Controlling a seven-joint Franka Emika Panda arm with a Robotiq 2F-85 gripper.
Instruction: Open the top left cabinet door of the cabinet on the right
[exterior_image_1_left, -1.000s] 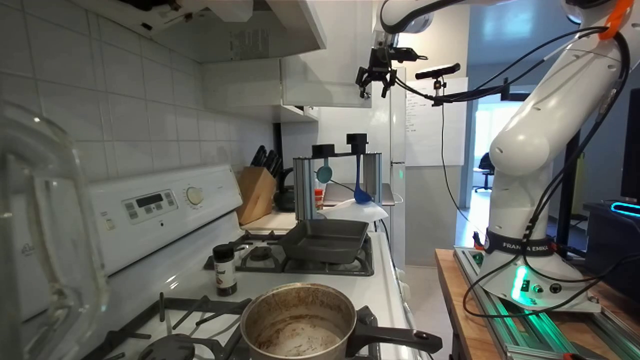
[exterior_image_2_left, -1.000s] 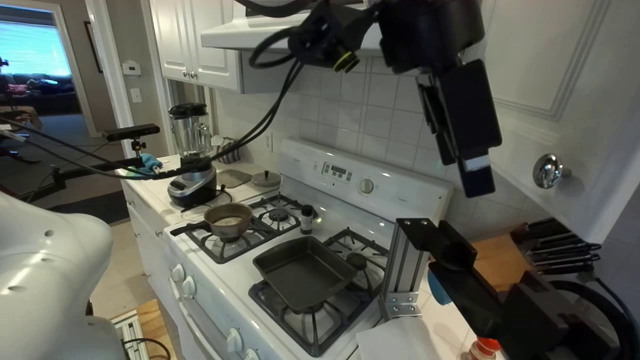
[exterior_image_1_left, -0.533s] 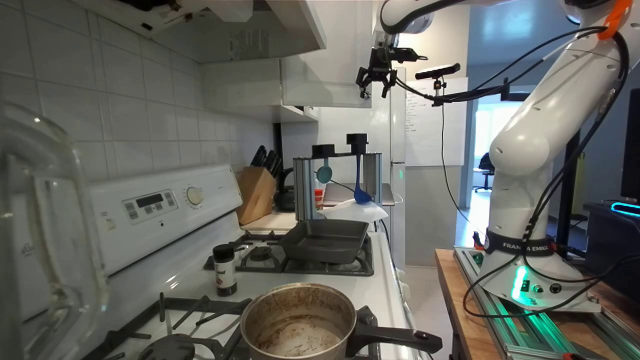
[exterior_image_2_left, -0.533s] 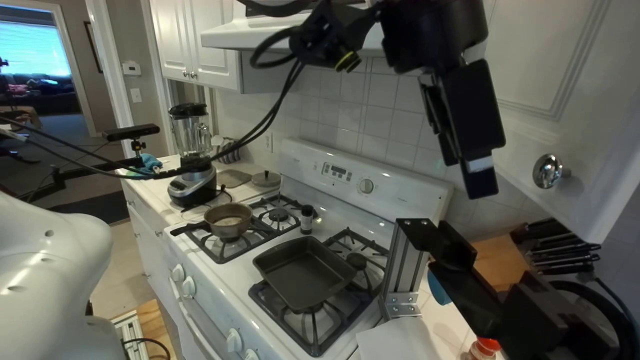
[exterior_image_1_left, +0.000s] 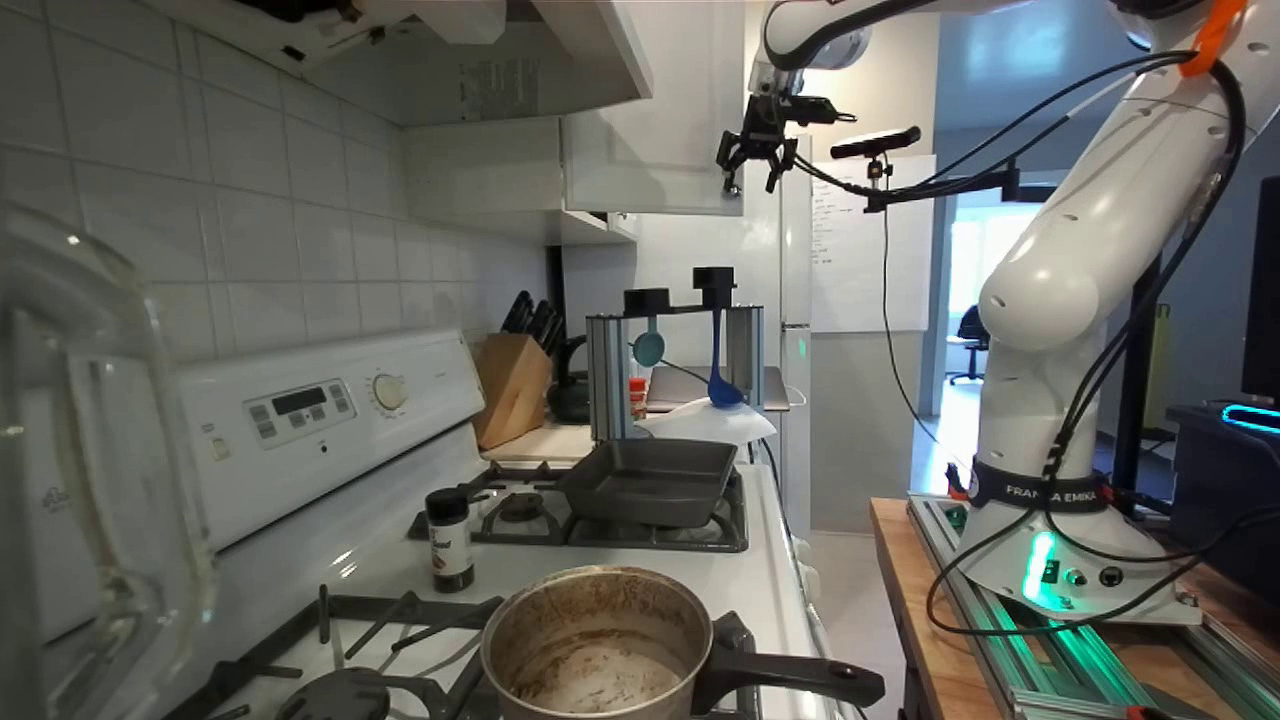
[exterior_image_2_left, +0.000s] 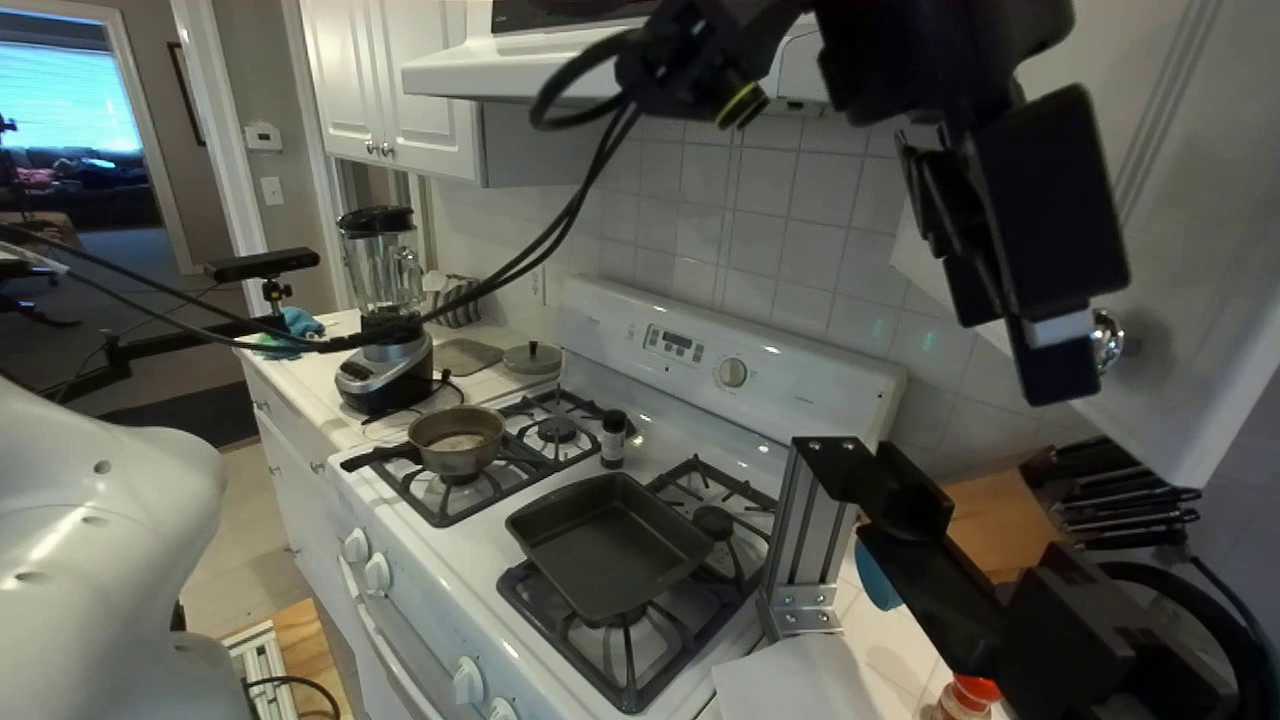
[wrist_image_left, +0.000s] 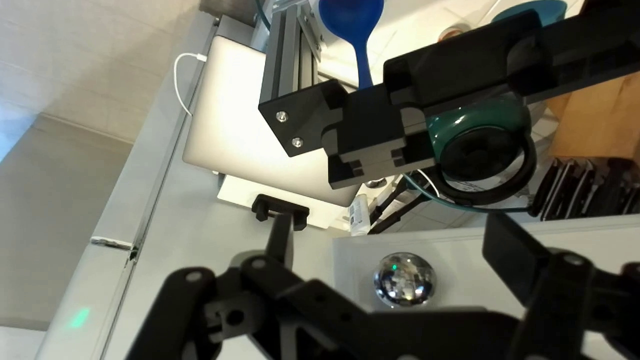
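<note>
A white cabinet door (exterior_image_1_left: 655, 165) with a round chrome knob (exterior_image_1_left: 733, 191) near its lower corner hangs above the counter, and looks swung out from its cabinet. The knob also shows in an exterior view (exterior_image_2_left: 1108, 340) and in the wrist view (wrist_image_left: 405, 279). My gripper (exterior_image_1_left: 751, 187) is open and empty at the knob. In the wrist view the knob lies between the two spread fingers (wrist_image_left: 392, 242), with a gap on each side. In an exterior view a finger (exterior_image_2_left: 1020, 340) covers part of the knob. The tall plain white unit (exterior_image_1_left: 760, 255) stands behind, at the counter's end.
Below the gripper stands a metal-post rack with black holders (wrist_image_left: 370, 125), a blue ladle (wrist_image_left: 352, 20) and a laptop (wrist_image_left: 235, 120). A knife block (exterior_image_1_left: 513, 390) is by the wall. A black pan (exterior_image_1_left: 650, 485) and a pot (exterior_image_1_left: 600, 640) sit on the stove. The range hood (exterior_image_2_left: 560, 65) is beside the arm.
My gripper has moved toward the knob; in an exterior view it has shifted right and now overlaps the knob. The fingers stay open. The door and other objects have not visibly moved.
</note>
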